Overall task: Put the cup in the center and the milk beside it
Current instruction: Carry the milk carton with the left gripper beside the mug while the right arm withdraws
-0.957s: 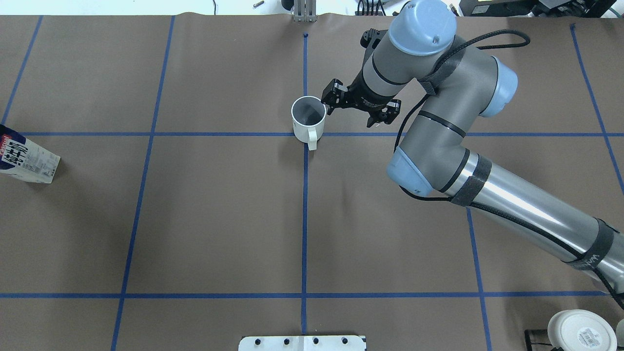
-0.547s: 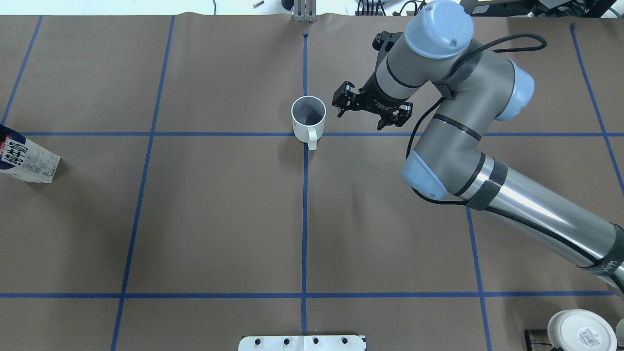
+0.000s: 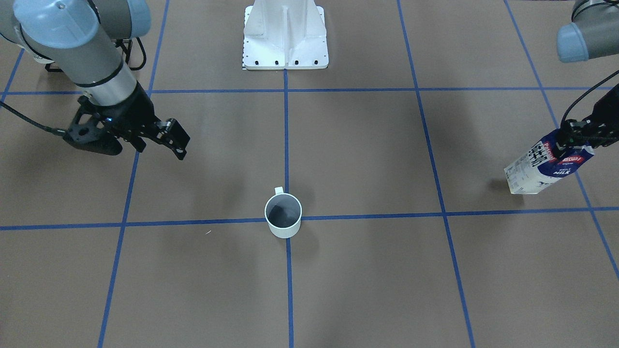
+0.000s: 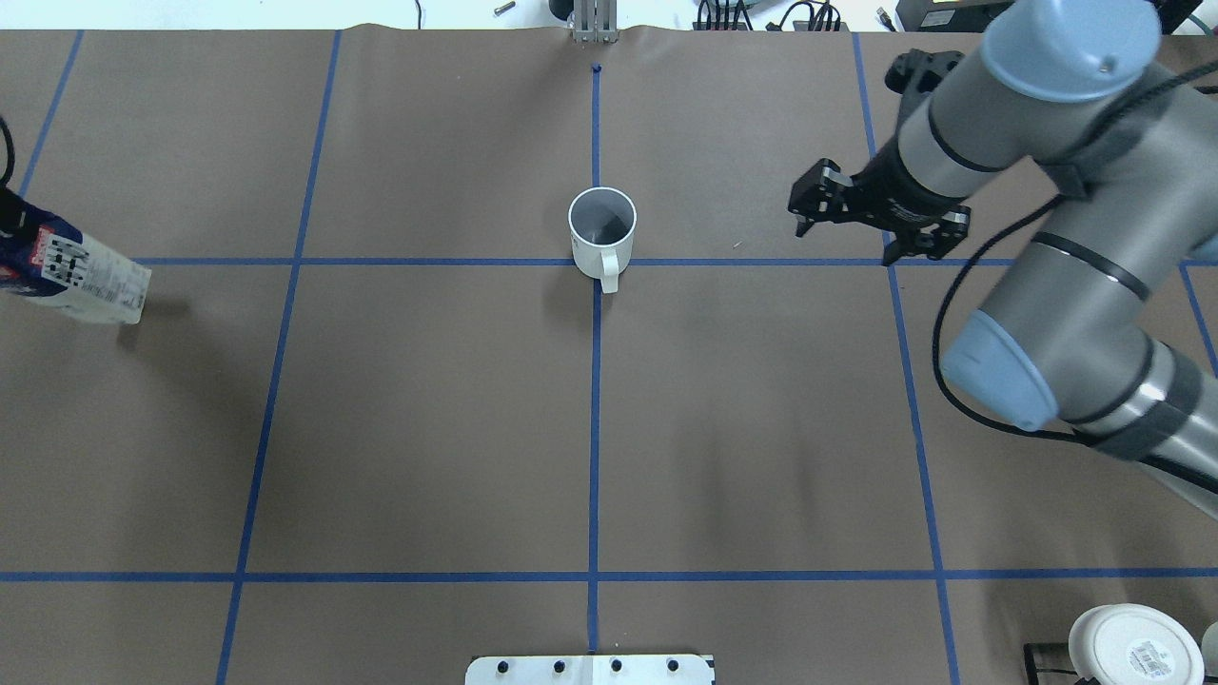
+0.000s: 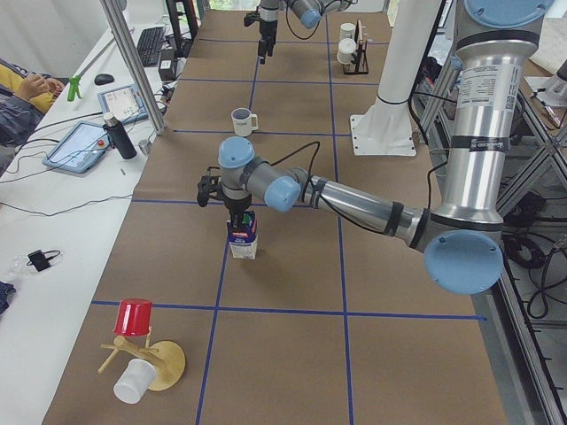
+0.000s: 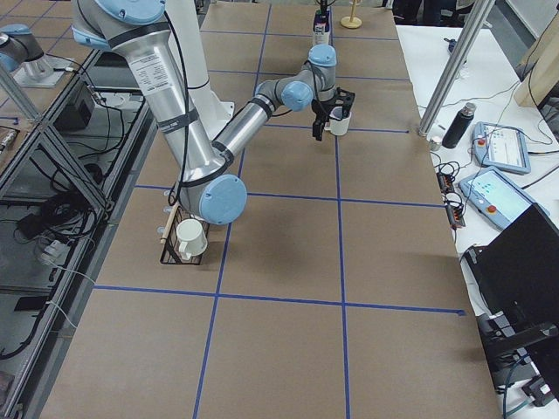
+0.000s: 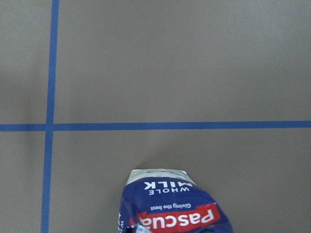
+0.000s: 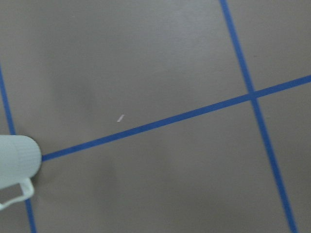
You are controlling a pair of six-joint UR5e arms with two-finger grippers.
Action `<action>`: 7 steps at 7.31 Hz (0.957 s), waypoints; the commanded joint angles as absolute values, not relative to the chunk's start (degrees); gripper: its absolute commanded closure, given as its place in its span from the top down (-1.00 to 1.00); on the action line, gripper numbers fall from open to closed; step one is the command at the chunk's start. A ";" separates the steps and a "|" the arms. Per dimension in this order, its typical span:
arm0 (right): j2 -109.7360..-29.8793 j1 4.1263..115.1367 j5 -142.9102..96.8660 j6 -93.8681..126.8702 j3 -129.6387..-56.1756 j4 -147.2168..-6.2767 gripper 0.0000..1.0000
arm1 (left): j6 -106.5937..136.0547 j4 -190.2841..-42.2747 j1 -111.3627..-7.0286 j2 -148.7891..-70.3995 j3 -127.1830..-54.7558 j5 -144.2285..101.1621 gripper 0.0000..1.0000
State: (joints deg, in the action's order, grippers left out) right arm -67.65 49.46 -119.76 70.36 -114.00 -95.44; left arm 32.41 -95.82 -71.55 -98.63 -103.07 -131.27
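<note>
The cup (image 4: 601, 226) stands upright on the middle crossing of the blue tape lines (image 4: 428, 262). It is well away from every edge of the worktop (image 4: 428, 428), and its handle points toward the robot's edge. Its grey inside faces up and nothing touches it.

The milk (image 4: 81, 276) is far off to the left, leaning, with its base toward the cup. The left gripper (image 3: 578, 136) is clamped on the carton's top. Whether the base is clear of the surface cannot be told.

The right gripper (image 4: 850, 238) hangs toward the right edge, well apart from the cup, with its jaws apart and nothing between them.

An all-white mug (image 4: 1132, 647) sits at the right corner on the robot's edge.
</note>
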 commanded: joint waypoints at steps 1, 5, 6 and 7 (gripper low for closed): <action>-77.49 51.32 -119.79 61.37 -122.16 -99.23 1.00 | 33.48 -76.78 -67.19 -117.69 -102.49 -127.47 -1.00; -80.41 52.56 -119.97 56.16 -123.04 -99.32 1.00 | 52.52 -83.26 -50.03 -143.40 -79.43 -121.64 -1.00; -81.73 52.82 -120.14 55.81 -124.09 -99.32 1.00 | 53.69 -85.67 -48.53 -146.05 -75.54 -121.55 -1.00; -82.00 53.08 -121.36 54.94 -124.10 -99.32 1.00 | 54.75 -85.43 -47.56 -146.94 -75.24 -121.47 -1.00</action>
